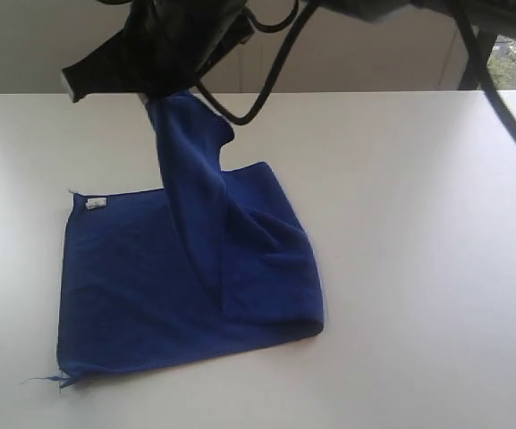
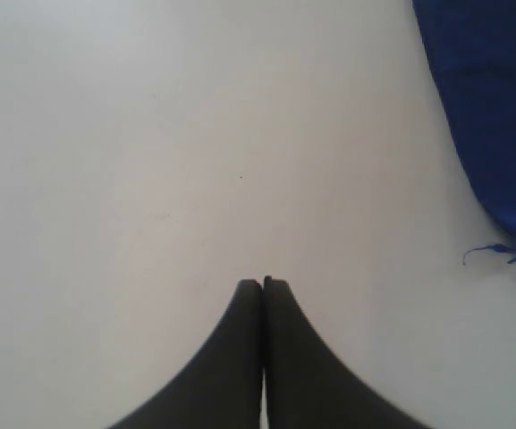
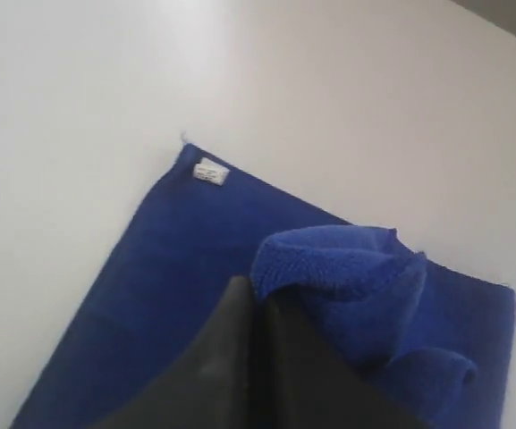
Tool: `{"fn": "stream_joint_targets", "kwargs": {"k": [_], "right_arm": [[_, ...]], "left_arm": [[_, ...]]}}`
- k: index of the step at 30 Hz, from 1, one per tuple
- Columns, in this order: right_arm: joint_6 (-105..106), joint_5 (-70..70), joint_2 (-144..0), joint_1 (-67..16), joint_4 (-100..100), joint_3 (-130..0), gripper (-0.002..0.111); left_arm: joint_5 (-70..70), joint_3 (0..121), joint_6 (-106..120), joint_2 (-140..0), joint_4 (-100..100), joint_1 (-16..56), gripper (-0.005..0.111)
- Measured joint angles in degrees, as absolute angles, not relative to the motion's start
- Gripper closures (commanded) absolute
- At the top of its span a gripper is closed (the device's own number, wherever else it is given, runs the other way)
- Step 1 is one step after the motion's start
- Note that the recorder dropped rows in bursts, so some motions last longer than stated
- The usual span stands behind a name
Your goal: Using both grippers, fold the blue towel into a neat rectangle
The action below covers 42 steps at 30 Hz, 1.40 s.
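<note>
The blue towel (image 1: 141, 286) lies on the white table (image 1: 418, 223), its white label (image 1: 95, 204) at the far left corner. One corner is lifted into a tall strip up to my right gripper (image 1: 156, 93), which has reached across to the left and is shut on it. In the right wrist view the pinched blue towel (image 3: 347, 268) bunches at my right gripper (image 3: 258, 293), with the label (image 3: 210, 172) beyond. My left gripper (image 2: 264, 282) is shut and holds nothing over bare table, and the blue towel (image 2: 494, 107) with a loose thread (image 2: 486, 255) lies off to one side.
Black cables (image 1: 271, 63) loop down from the arm above the far part of the table. A frayed thread (image 1: 45, 380) sticks out of the towel's near left corner. The table's far edge (image 1: 374, 92) meets a pale wall.
</note>
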State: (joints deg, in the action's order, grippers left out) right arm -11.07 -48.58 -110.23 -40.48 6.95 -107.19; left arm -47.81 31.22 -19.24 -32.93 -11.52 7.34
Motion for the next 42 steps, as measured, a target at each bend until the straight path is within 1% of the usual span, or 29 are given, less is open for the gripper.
{"fn": "stream_joint_targets", "kwargs": {"k": [4,8,14,15,17,18,19,22,23,24,26,28,29,31,32,34,37,39,42], "right_arm": [[-10.85,-45.28,-112.68,-43.44,5.03,-107.19,0.108],[-10.78,-41.88,-118.49,-46.28,4.46,-107.29,0.108],[-10.9,-36.46,-129.03,-47.69,3.24,-107.29,0.108],[-10.9,-35.6,-130.55,-47.77,2.61,-107.29,0.107],[-10.9,-34.47,-133.3,-48.05,0.8,-107.29,0.097],[-10.9,-34.08,-134.14,-48.16,0.0,-107.29,0.091],[-10.9,-33.94,-134.81,-48.26,-0.41,-107.29,0.079],[-10.9,-33.58,-135.65,-48.53,-1.34,-107.29,0.051],[-10.79,-33.58,-135.52,-48.53,-1.45,-107.29,0.046],[-10.79,-33.85,-135.09,-48.53,-1.57,-107.4,0.045],[-10.79,-35.18,-133.72,-48.53,-1.57,-108.08,0.047],[-10.79,-37.09,-130.07,-48.22,-0.78,-108.85,0.054],[-10.79,-37.63,-128.84,-47.79,-0.44,-109.07,0.06],[-10.64,-40.81,-124.69,-42.96,0.56,-109.48,0.074],[-9.79,-42.13,-124.45,-41.16,0.84,-109.58,0.088],[-7.61,-43.97,-124.54,-36.03,1.32,-108.68,0.108],[-3.6,-43.93,-125.17,-28.9,1.11,-104.66,0.108],[1.52,-42.93,-126.29,-26.1,-1.75,-102.9,0.108],[8.94,-41.32,-127.79,-24.11,-6.92,-102.56,0.108]], "left_arm": [[-47.81,31.22,-19.24,-32.93,-11.52,7.34,0.107],[-47.81,31.22,-19.24,-32.93,-11.52,7.34,0.107],[-47.81,31.22,-19.24,-32.93,-11.52,7.34,0.107],[-47.81,31.22,-19.24,-32.93,-11.52,7.34,0.107],[-47.81,31.22,-19.24,-32.93,-11.52,7.34,0.107],[-47.81,31.22,-19.24,-32.93,-11.52,7.34,0.107],[-47.81,31.22,-19.24,-32.93,-11.52,7.34,0.107],[-47.81,31.22,-19.24,-32.93,-11.52,7.34,0.107],[-47.81,31.22,-19.24,-32.93,-11.52,7.34,0.107],[-47.81,31.22,-19.24,-32.93,-11.52,7.34,0.107],[-47.81,31.22,-19.24,-32.93,-11.52,7.34,0.107],[-47.81,31.22,-19.24,-32.93,-11.52,7.34,0.107],[-47.81,31.22,-19.24,-32.93,-11.52,7.34,0.107],[-47.81,31.22,-19.24,-32.93,-11.52,7.34,0.107],[-47.81,31.22,-19.24,-32.93,-11.52,7.34,0.107],[-47.81,31.22,-19.24,-32.93,-11.52,7.34,0.107],[-47.81,31.22,-19.24,-32.93,-11.52,7.34,0.107],[-47.81,31.22,-19.24,-32.93,-11.52,7.34,0.107],[-47.81,31.22,-19.24,-32.93,-11.52,7.34,0.107]]}}
